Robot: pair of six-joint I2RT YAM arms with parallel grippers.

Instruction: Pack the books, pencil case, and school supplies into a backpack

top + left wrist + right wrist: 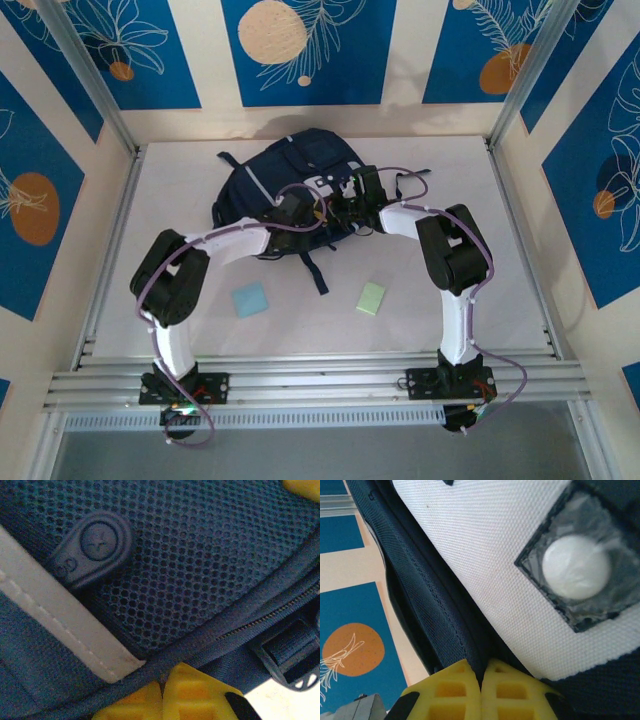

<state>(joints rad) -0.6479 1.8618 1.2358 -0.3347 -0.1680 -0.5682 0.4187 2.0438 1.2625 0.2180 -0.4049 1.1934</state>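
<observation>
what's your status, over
Left gripper and right gripper both shut, tips against the backpack. Blue pad and green pad unpacked on table. Loose strap trails between them.

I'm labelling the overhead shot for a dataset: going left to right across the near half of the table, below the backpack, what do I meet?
left arm → light blue pad → pale green pad → right arm

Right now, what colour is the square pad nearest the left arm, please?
The pad is light blue; see the top external view.
</observation>
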